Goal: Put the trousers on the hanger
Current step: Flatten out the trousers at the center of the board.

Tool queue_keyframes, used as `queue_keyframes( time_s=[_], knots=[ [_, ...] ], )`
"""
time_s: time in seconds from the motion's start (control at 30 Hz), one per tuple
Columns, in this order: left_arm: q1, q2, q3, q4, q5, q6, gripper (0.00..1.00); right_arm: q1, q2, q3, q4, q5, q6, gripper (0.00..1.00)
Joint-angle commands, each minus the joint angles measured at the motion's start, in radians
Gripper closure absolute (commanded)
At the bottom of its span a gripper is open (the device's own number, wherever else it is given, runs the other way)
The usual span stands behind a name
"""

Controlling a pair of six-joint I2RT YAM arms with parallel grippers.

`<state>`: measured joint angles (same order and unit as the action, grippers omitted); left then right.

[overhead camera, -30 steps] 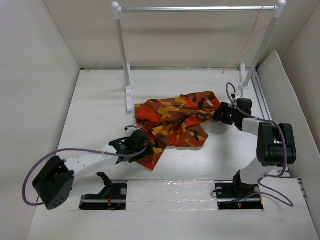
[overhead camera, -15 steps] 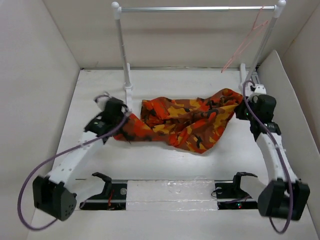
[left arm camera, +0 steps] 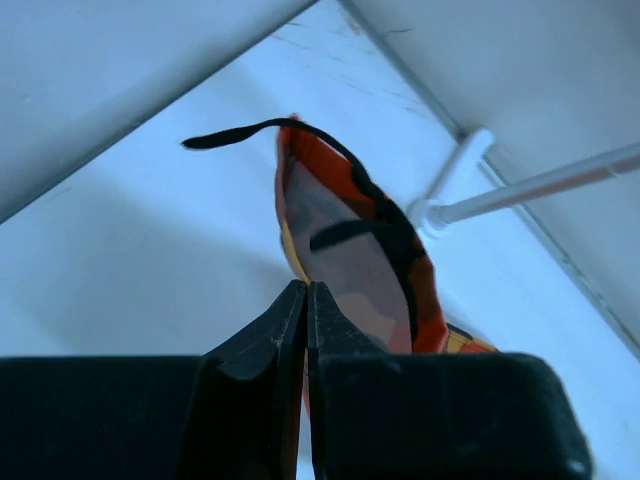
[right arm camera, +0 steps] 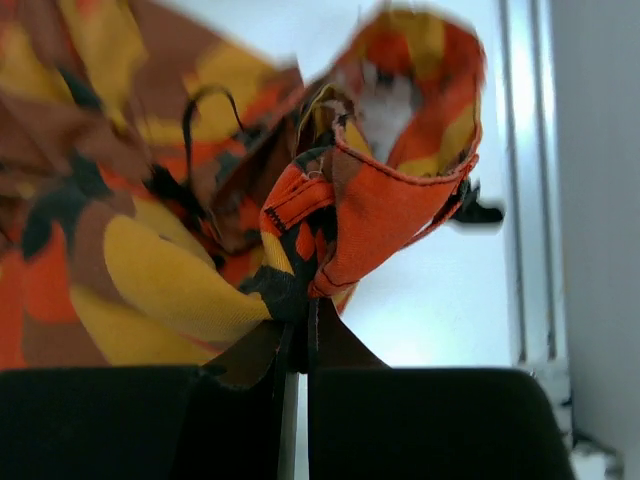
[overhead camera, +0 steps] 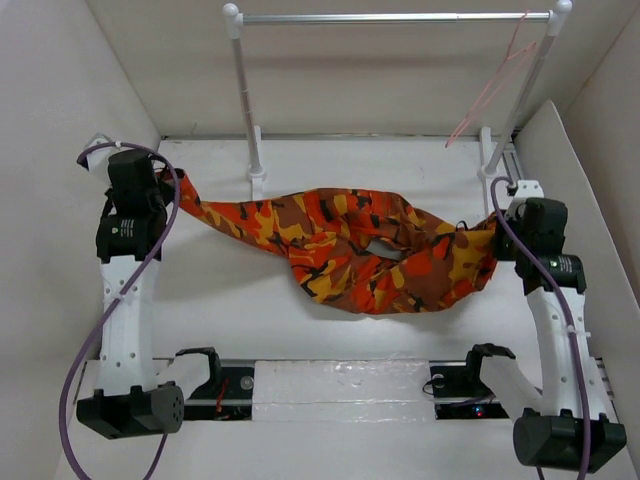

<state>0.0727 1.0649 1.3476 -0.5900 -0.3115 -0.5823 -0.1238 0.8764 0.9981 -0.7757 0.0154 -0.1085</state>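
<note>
The camouflage trousers hang stretched in a sagging band between my two grippers, above the white table. My left gripper is at the far left, shut on one narrow end of the cloth. In the left wrist view the trousers trail off from the shut left gripper. My right gripper is at the right, shut on a bunched hem. The right wrist view shows the trousers pinched in the right gripper. The pale-pink hanger hangs from the rail's right end, behind the right gripper.
A silver rail on two white posts crosses the back of the table. White walls close in on both sides. A metal track runs along the right edge of the floor.
Both arms have swung outward and up from the middle. The trousers went from a bunched heap on the table to a long band stretched between the two shut grippers.
</note>
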Motion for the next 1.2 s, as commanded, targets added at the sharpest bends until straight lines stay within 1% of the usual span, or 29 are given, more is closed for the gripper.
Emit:
queue_keyframes(
  time_s=[0.0, 0.07, 0.1, 0.13, 0.17, 0.27, 0.33, 0.37, 0.4, 0.43, 0.47, 0.5, 0.53, 0.57, 0.63, 0.67, 0.73, 0.77, 0.8, 0.83, 0.87, 0.9, 0.93, 0.97, 1.0, 1.03, 1.1, 1.13, 1.17],
  knots=[
    [0.004, 0.022, 0.073, -0.037, -0.158, -0.010, 1.00, -0.008, -0.080, -0.131, -0.071, -0.028, -0.004, 1.00],
    [0.004, 0.041, 0.082, 0.017, -0.062, 0.013, 1.00, -0.008, -0.064, -0.156, -0.059, -0.066, 0.019, 1.00],
    [0.004, 0.061, 0.055, 0.030, -0.049, 0.024, 1.00, -0.020, -0.051, -0.161, -0.027, -0.121, 0.021, 1.00],
    [0.013, 0.072, 0.027, 0.039, -0.046, 0.016, 1.00, -0.020, -0.027, -0.165, -0.004, -0.159, 0.013, 0.92],
    [0.013, 0.084, -0.007, 0.048, -0.035, 0.007, 1.00, -0.020, -0.011, -0.164, 0.025, -0.204, 0.006, 0.63],
    [0.129, 0.095, -0.167, 0.076, 0.078, -0.062, 1.00, -0.020, 0.018, -0.084, -0.037, -0.177, -0.028, 0.33],
    [0.177, 0.047, -0.288, 0.101, 0.078, -0.132, 1.00, -0.020, 0.001, 0.002, -0.077, -0.057, -0.056, 0.23],
    [0.177, 0.034, -0.306, 0.107, 0.052, -0.151, 1.00, -0.007, 0.013, 0.032, -0.088, -0.022, -0.060, 0.16],
    [0.177, 0.014, -0.320, 0.110, 0.049, -0.171, 1.00, -0.007, 0.027, 0.052, -0.050, -0.022, -0.071, 0.15],
    [0.177, 0.007, -0.314, 0.111, 0.043, -0.212, 0.96, -0.007, 0.044, 0.054, -0.009, -0.038, -0.065, 0.14],
    [0.177, 0.003, -0.305, 0.127, 0.049, -0.220, 0.86, -0.007, 0.088, 0.054, 0.036, -0.076, -0.060, 0.14],
    [0.177, -0.005, -0.279, 0.143, 0.066, -0.223, 0.72, -0.007, 0.114, 0.045, 0.123, -0.131, -0.050, 0.14],
    [0.177, -0.006, -0.254, 0.153, 0.080, -0.225, 0.51, 0.004, 0.151, 0.034, 0.159, -0.124, -0.034, 0.14],
    [0.177, 0.004, -0.223, 0.168, 0.116, -0.200, 0.44, 0.004, 0.188, 0.024, 0.185, -0.105, -0.020, 0.14],
    [0.148, 0.015, -0.180, 0.211, 0.181, -0.147, 0.39, 0.004, 0.304, 0.002, 0.207, -0.107, -0.031, 0.13],
    [0.091, 0.032, -0.173, 0.255, 0.240, -0.093, 0.41, 0.019, 0.356, -0.040, 0.252, -0.155, -0.048, 0.12],
    [-0.014, 0.050, -0.188, 0.266, 0.291, -0.071, 0.41, 0.064, 0.392, -0.064, 0.276, -0.202, -0.054, 0.14],
    [-0.081, 0.075, -0.205, 0.280, 0.307, -0.064, 0.41, 0.102, 0.401, -0.120, 0.288, -0.210, -0.042, 0.23],
    [-0.244, 0.087, -0.240, 0.288, 0.307, -0.079, 0.42, 0.195, 0.403, -0.160, 0.323, -0.215, -0.010, 0.31],
    [-0.334, 0.102, -0.257, 0.306, 0.301, -0.082, 0.41, 0.241, 0.388, -0.205, 0.335, -0.215, 0.016, 0.39],
    [-0.420, 0.133, -0.266, 0.324, 0.248, -0.086, 0.40, 0.290, 0.368, -0.281, 0.343, -0.197, 0.047, 0.63],
    [-0.576, 0.176, -0.269, 0.337, 0.195, -0.115, 0.39, 0.390, 0.308, -0.349, 0.363, -0.180, 0.105, 0.83],
    [-0.630, 0.176, -0.272, 0.337, 0.195, -0.131, 0.37, 0.444, 0.274, -0.349, 0.363, -0.177, 0.159, 0.83],
    [-0.671, 0.222, -0.272, 0.373, 0.230, -0.145, 0.35, 0.499, 0.242, -0.374, 0.366, -0.177, 0.196, 0.89],
    [-0.703, 0.243, -0.278, 0.398, 0.251, -0.157, 0.32, 0.556, 0.214, -0.400, 0.356, -0.169, 0.264, 0.90],
    [-0.755, 0.269, -0.280, 0.427, 0.270, -0.171, 0.27, 0.664, 0.188, -0.403, 0.345, -0.158, 0.292, 0.90],
    [-0.800, 0.355, -0.263, 0.502, 0.291, -0.171, 0.25, 0.736, 0.145, -0.376, 0.273, -0.134, 0.341, 0.83],
    [-0.818, 0.383, -0.249, 0.519, 0.307, -0.168, 0.21, 0.765, 0.132, -0.351, 0.235, -0.108, 0.337, 0.76],
    [-0.818, 0.456, -0.239, 0.553, 0.363, -0.171, 0.20, 0.765, 0.110, -0.317, 0.193, -0.085, 0.331, 0.55]
  ],
)
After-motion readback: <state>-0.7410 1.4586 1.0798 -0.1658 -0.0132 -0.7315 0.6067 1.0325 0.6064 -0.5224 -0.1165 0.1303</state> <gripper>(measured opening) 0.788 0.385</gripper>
